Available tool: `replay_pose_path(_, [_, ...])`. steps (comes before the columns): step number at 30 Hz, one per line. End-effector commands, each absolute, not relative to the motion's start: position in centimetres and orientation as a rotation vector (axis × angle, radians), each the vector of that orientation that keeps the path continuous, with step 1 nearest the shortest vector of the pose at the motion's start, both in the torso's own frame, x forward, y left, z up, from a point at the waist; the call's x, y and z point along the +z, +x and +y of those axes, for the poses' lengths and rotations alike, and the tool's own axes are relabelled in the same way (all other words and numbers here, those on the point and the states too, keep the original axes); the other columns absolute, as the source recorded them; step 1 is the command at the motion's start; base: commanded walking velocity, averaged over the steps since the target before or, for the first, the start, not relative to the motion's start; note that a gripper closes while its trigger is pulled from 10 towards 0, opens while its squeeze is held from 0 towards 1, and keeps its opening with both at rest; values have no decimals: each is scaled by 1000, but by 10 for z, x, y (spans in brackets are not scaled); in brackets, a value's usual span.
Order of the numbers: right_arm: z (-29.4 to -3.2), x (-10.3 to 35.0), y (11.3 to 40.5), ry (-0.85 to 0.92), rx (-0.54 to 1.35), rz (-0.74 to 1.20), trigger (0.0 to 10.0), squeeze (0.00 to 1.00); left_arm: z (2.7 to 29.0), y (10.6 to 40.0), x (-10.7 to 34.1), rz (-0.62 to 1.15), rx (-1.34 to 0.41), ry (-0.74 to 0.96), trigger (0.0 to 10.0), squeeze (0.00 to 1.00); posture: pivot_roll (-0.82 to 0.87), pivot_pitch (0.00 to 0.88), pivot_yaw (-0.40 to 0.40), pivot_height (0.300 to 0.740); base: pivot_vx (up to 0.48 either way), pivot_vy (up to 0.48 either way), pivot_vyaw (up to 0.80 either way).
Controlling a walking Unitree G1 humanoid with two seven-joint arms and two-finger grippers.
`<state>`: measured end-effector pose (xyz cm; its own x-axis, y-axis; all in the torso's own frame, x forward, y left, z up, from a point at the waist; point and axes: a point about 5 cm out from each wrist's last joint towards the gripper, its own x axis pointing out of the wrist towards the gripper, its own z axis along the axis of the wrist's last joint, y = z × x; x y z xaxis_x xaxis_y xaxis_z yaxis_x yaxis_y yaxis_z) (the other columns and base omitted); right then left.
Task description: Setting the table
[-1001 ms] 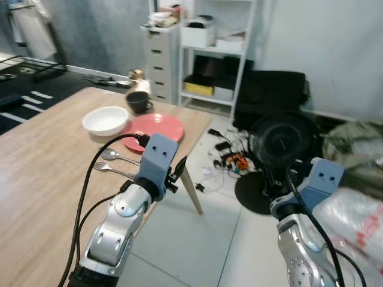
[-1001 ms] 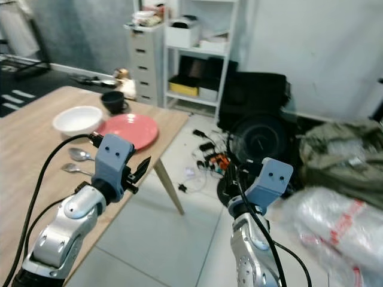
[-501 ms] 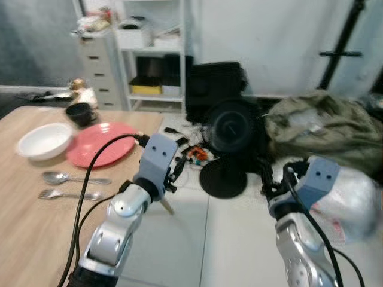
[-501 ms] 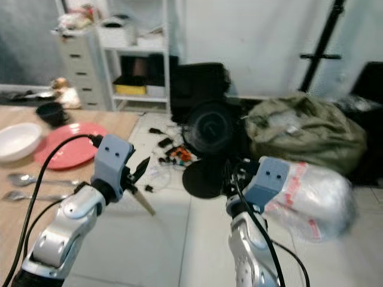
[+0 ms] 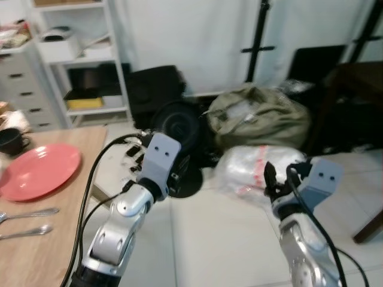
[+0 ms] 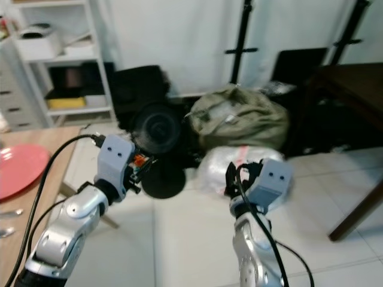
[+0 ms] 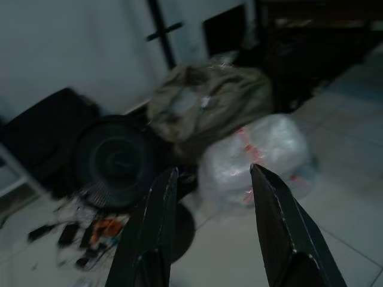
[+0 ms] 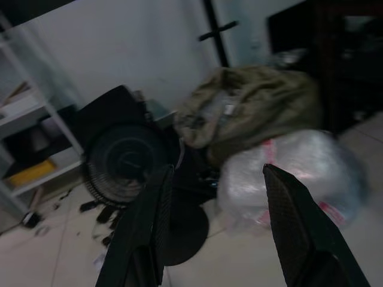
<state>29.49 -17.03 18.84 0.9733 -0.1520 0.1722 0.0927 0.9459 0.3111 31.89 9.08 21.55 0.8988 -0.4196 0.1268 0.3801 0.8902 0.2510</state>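
Tableware lies at the far left edge of the head views: a red plate (image 5: 37,171) on the wooden bench (image 5: 36,251), a dark cup (image 5: 11,141) just beyond it, and two pieces of cutlery (image 5: 27,221) laid side by side nearer the robot. By that showing the setting looks partly done, with plate, cup and cutlery down; what else belongs on it cannot be judged, since most of the bench lies outside the picture. The robot faces away from the bench, toward the room, so it is probably between trips and has nothing to place right now.

The left claw (image 7: 209,233) hangs in the air past the bench edge, over the tiled floor (image 5: 227,239), its fingers spread wide and empty. The right claw (image 8: 218,233) is also up in front of the body, over the floor, fingers wide apart with nothing between them.

Beyond the claws stand a black fan (image 5: 176,128), an olive bag (image 5: 257,116) and a clear plastic bundle (image 5: 251,170) with red marks, and behind them a white shelf unit (image 5: 78,66).

The wrist views settle that both claws are empty and open, which the head views leave hard to read because the blue-grey wrist housings block the fingers. The head views alone give the bench and its tableware; a dark table (image 6: 353,89) at the right shows in the wrist views too.
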Motion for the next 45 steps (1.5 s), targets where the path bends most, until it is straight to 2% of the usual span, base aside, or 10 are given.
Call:
replay_pose_path(1, [-167, 183, 294, 313, -117, -170, 10000, 0, 93, 319, 211, -163, -411, 228, 10000, 0, -27, 67, 142, 740, 0, 0, -800])
replay_pose_path(36, [-167, 182, 294, 309, -123, -167, 10000, 0, 92, 318, 211, -161, -417, 207, 10000, 0, -30, 73, 145, 740, 0, 0, -800])
replay_pose_path(45, [-168, 183, 294, 307, -126, -168, 10000, 0, 89, 317, 215, -147, -451, 73, 10000, 0, -34, 74, 145, 740, 0, 0, 0])
